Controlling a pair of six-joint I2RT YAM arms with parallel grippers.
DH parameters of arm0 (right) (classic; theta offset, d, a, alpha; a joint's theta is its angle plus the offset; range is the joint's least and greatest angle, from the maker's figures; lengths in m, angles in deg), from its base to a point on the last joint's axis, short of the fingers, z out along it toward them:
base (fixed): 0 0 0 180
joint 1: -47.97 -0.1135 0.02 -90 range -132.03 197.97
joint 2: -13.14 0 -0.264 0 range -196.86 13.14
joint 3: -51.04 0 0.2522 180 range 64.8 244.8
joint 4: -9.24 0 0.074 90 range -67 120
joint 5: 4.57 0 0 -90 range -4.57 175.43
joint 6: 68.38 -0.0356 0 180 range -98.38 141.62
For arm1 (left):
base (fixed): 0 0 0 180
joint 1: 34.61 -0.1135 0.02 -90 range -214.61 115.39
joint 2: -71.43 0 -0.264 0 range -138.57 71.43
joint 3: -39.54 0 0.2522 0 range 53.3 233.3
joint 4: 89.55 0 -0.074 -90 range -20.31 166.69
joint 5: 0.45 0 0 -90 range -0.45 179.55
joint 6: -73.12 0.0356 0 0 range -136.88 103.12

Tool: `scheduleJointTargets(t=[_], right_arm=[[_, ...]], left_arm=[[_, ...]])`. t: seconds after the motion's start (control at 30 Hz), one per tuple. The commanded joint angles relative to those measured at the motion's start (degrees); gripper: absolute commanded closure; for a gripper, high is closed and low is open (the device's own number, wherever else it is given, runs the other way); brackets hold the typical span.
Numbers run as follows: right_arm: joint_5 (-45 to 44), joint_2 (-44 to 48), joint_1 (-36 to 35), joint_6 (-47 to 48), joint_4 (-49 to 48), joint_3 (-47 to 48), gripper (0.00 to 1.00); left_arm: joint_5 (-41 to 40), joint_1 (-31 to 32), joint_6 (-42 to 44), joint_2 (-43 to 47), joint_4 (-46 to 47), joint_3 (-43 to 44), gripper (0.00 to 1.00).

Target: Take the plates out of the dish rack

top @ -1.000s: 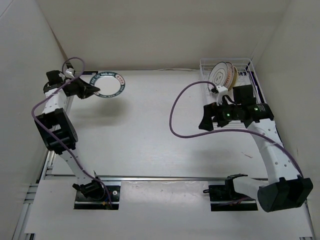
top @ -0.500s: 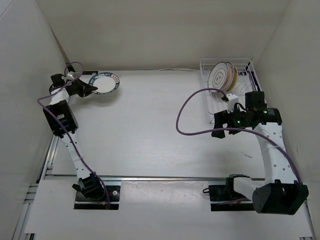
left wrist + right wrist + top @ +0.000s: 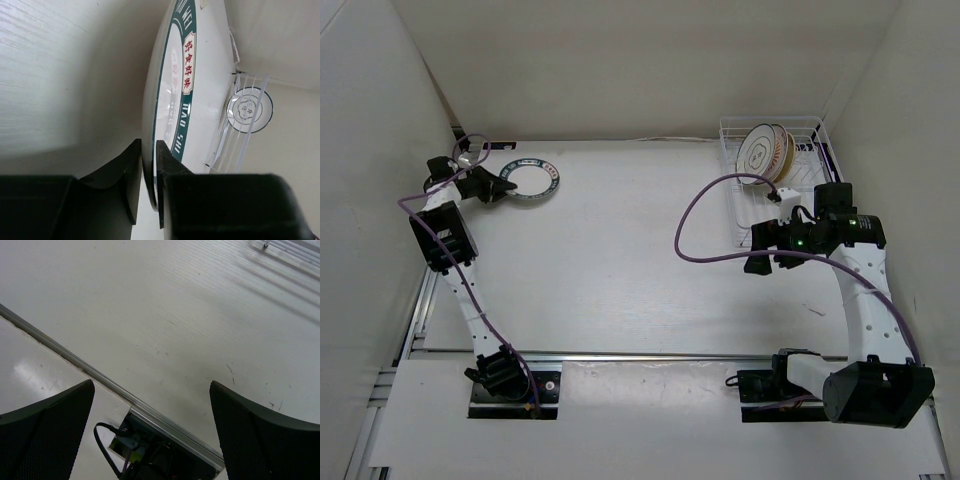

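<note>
A white plate with a dark multicoloured rim band (image 3: 529, 180) is at the far left of the table. My left gripper (image 3: 496, 186) is shut on its near-left rim. In the left wrist view the rim (image 3: 183, 75) runs edge-on between my fingers (image 3: 148, 146). The white wire dish rack (image 3: 804, 128) stands at the far right. It holds upright plates (image 3: 765, 150), the front one white with dark rings, one behind it with orange. My right gripper (image 3: 758, 251) is open and empty over the table, in front of the rack. It shows in the right wrist view (image 3: 151, 385).
White walls close in the table on the left, back and right. A purple cable (image 3: 705, 225) loops from the right arm over the table. The rack (image 3: 235, 142) and a plate in it (image 3: 248, 103) show far off in the left wrist view. The metal rail (image 3: 650, 356) runs along the near edge.
My left gripper has lowered the rim-band plate towards the table, still tilted. The right gripper has drawn back to the right.
</note>
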Motion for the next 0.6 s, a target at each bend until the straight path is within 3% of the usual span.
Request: scheduleJointTargets(t=[0.0, 0.3, 0.4, 0.53, 0.57], right_arm=[[2.6, 0.0, 0.2, -1.2, -1.2, 0.5, 0.01], [3.7, 0.0, 0.2, -3.9, -3.5, 0.5, 0.01], [1.9, 0.0, 0.2, -4.6, -4.2, 1.1, 0.01], [-5.3, -1.8, 0.2, -8.0, -8.6, 5.0, 0.01], [-7.2, -2.3, 0.2, -9.0, -9.4, 6.2, 0.01]], left_arm=[[-0.2, 0.2, 1.8, 1.2, 1.6, 0.8, 0.71], [-3.7, 0.2, 6.6, 2.3, -1.3, -0.8, 0.49], [-8.2, 0.2, 8.2, 3.0, -4.0, -2.6, 0.44], [-20.0, 1.3, 12.0, 5.8, -8.3, -3.9, 0.38], [-22.8, 2.0, 12.6, 6.3, -9.1, -3.9, 0.31]])
